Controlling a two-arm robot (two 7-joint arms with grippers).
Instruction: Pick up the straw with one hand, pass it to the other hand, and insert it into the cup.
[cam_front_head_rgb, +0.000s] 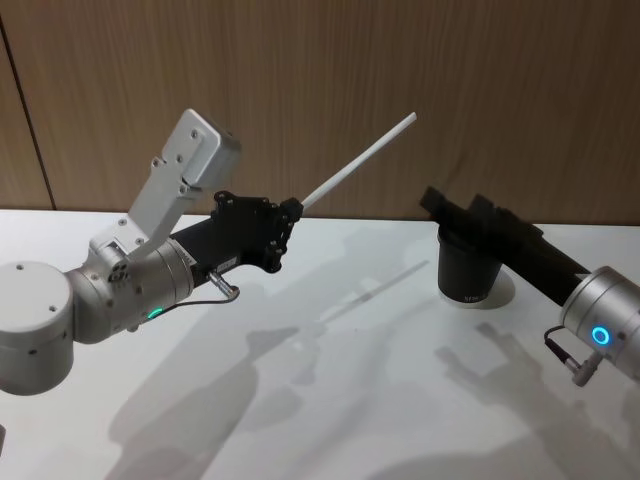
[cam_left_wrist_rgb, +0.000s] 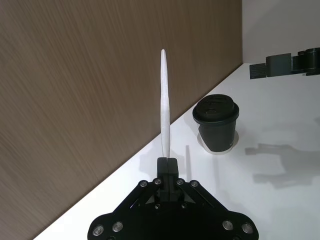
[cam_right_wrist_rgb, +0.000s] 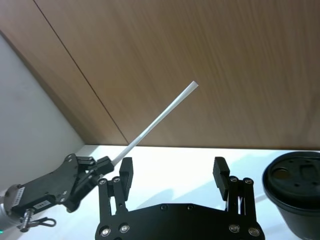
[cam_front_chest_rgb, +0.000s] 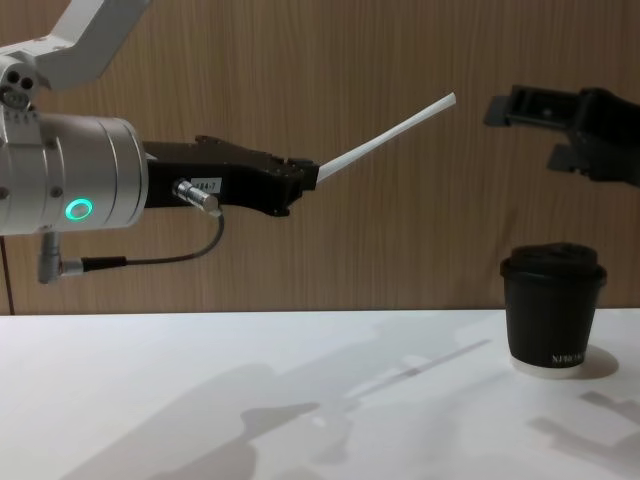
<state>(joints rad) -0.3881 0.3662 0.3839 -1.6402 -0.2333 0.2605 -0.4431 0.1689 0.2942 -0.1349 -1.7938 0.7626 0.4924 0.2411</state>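
Left gripper clamps the straw at its end — tip angled upward. Right gripper, fingers apart, hangs above the cup.

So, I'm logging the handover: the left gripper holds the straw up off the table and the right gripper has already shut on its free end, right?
Not quite. The left gripper does hold the straw up off the table, but the right gripper is open and apart from the straw's free end; the right wrist view shows it.
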